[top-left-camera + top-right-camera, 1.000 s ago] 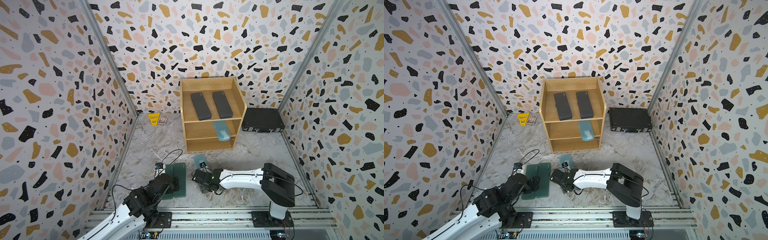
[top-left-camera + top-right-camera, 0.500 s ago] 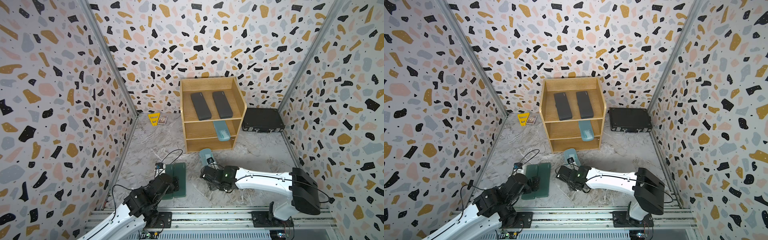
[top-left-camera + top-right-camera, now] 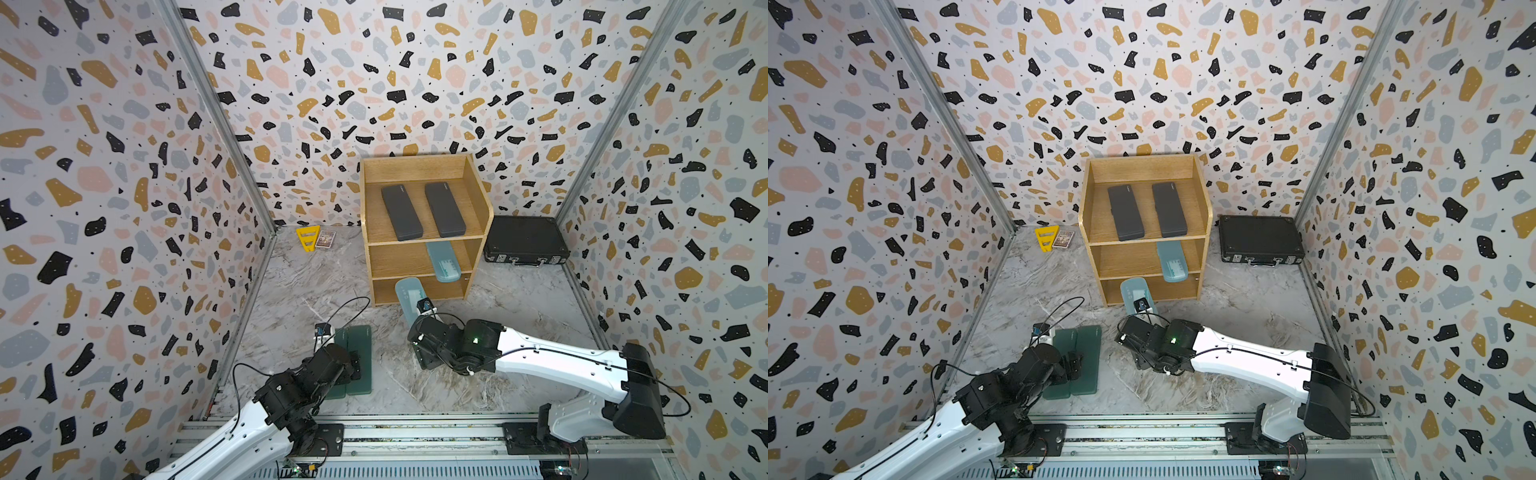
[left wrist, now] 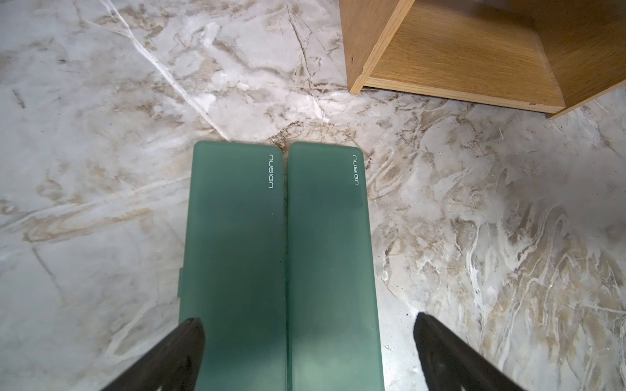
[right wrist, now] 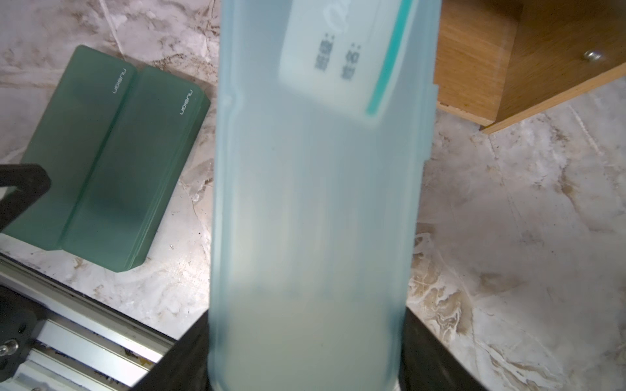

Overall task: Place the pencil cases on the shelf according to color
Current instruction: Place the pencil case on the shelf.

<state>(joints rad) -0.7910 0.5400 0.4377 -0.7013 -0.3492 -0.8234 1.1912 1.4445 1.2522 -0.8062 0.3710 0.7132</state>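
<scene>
Carry step: right gripper clamps blue case by one end, in front of shelf; next it likely needs raising and levelling into middle tier beside second blue case; left gripper wide open over green cases on floor.

You are looking at a shelf that is showing matt, light-brown wood grain. The dark grey cases are reading as matt plastic. The light blue case is appearing as frosted, translucent plastic, its white label looking papery. The green cases are giving you a satin, frosted plastic finish. The tabletop is looking smooth and marble-patterned, the rail is glinting as bare metal, and the briefcase is showing a black, finely textured skin.
</scene>
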